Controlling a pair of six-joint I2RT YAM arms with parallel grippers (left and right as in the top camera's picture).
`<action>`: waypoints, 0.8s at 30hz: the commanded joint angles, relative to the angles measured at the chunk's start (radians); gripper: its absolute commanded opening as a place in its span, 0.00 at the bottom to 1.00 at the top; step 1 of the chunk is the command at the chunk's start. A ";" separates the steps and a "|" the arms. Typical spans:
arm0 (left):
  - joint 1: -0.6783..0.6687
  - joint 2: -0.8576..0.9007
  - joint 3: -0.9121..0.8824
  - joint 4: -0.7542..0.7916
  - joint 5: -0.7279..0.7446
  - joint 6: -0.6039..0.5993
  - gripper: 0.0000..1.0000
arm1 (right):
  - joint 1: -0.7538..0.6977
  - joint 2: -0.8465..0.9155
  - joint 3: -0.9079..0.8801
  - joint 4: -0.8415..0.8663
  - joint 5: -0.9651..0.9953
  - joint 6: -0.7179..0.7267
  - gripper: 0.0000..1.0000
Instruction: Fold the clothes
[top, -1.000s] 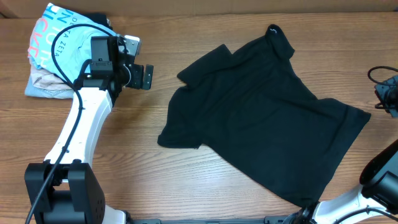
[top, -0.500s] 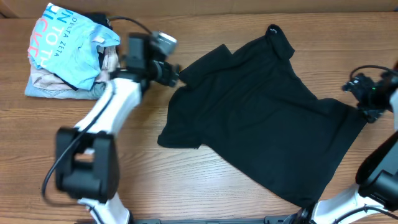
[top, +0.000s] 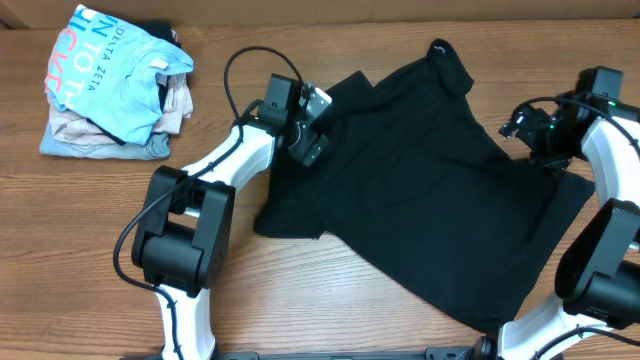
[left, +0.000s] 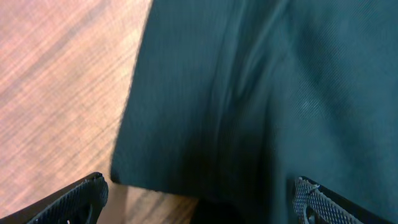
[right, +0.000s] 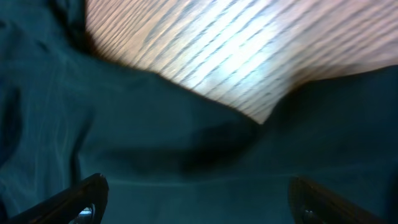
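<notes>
The black garment (top: 420, 190) lies spread flat on the wooden tabletop (top: 96, 266), mostly smooth, with shallow creases. Its collar, marked with a tiny white mark (top: 438, 47), points to the far edge of the tabletop and its hem faces the near edge. The collar-to-hem axis slants, so the hem end sits somewhat left of the collar. One sleeve sticks out at its upper left and the other reaches to its right side.

The left end effector (top: 316, 126) hangs over the garment's upper-left sleeve. Its jaws are spread wide and released, gripping nothing. In the left wrist view the dark fabric (left: 249, 93) fills the space between the fingertips (left: 84, 198), with a cloth edge and bare wood to one side.

The right end effector (top: 532, 135) hovers at the garment's right edge, beside the other sleeve. Its jaws are likewise parted and empty, above a wavy fabric edge (right: 155, 149).

Well apart from the garment, to its left, a light blue lettered T-shirt (top: 110, 70) rests on beige folded garments (top: 95, 140).
</notes>
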 joint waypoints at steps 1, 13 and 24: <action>-0.003 0.042 0.020 -0.007 -0.087 -0.010 0.98 | 0.017 0.001 0.021 0.006 0.016 -0.007 0.96; 0.074 0.108 0.021 -0.130 -0.345 -0.328 1.00 | 0.021 0.001 0.021 -0.054 0.013 -0.007 0.97; 0.344 0.108 0.020 -0.464 -0.345 -0.477 1.00 | 0.089 0.001 0.021 -0.035 0.013 -0.005 0.96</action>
